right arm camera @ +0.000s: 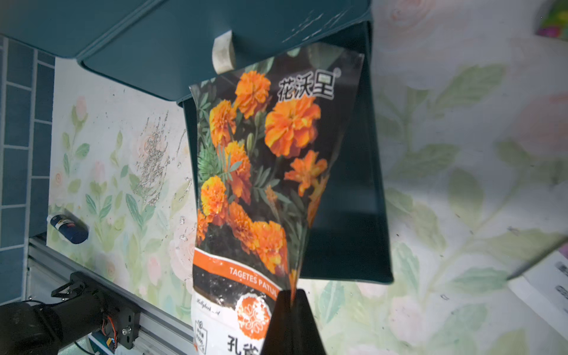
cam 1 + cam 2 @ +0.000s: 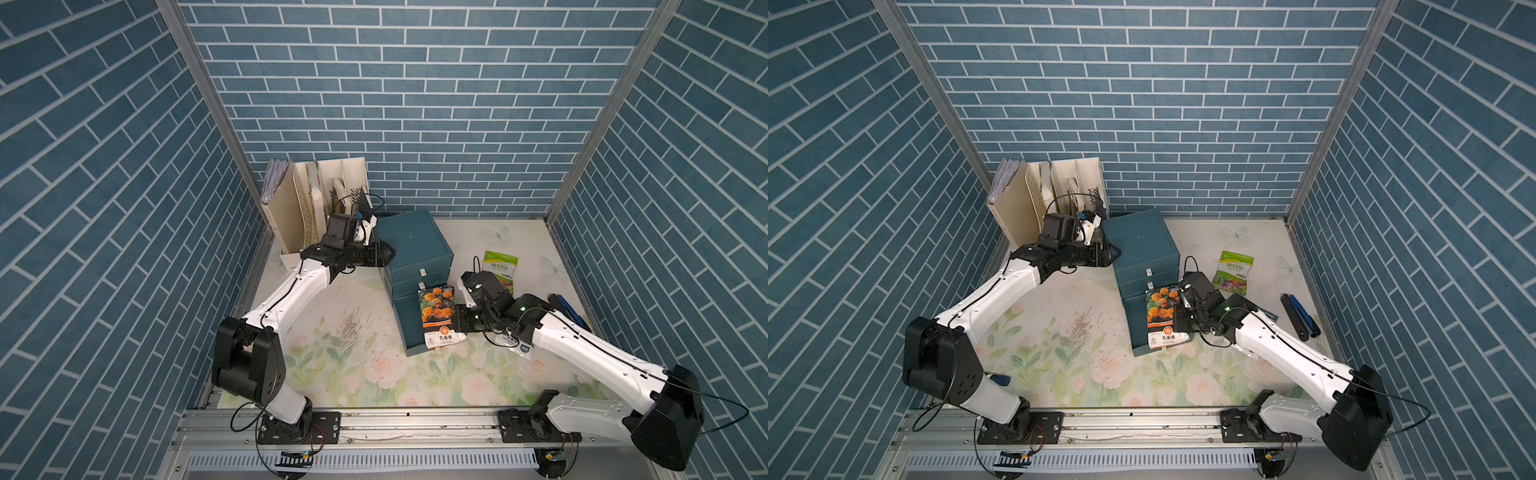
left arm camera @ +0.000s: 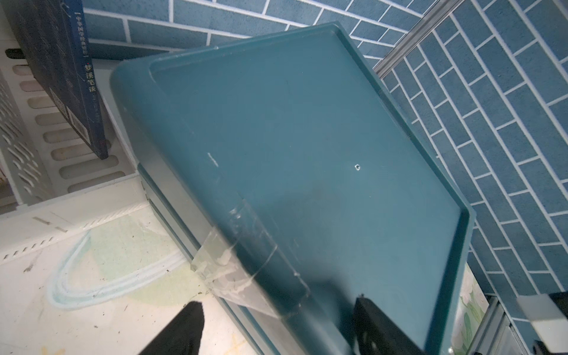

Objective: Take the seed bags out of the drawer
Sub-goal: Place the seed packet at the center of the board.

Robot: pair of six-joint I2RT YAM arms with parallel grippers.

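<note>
Blue brick-pattern walls [image 2: 415,104] close in a rose-printed tabletop [image 2: 332,374] where two white robot arms work at a small cabinet. At far left stands a cream slotted file rack [image 2: 291,199]. Next to it the left pincer [image 2: 384,257] meets the top left edge of the dark teal three-drawer cube cabinet [image 2: 411,241]. In its wrist view its black fingers [image 3: 187,325] stand apart astride that edge, and it cannot be told whether they pinch it.

The cabinet's lowest, shallow teal drawer [image 2: 409,330] is pulled out toward the front rail. Above it hangs the glossy orange marigold seed bag with the white strip [image 2: 436,311]. Its long axis runs along the drawer, and its white end overhangs the drawer's front right corner.

The right pincer [image 2: 457,320] is closed tight on the bag's right long edge, so the bag lies directly to the pincer's left. The right arm is the nearer of the two. The coming move likely means drawing the bag rightward over the drawer's side wall.

Further right, the green-white mixed-bloom seed bag [image 2: 500,266] lies flat on the tabletop. Another flat packet [image 2: 521,349] shows partly from under the right arm.
</note>
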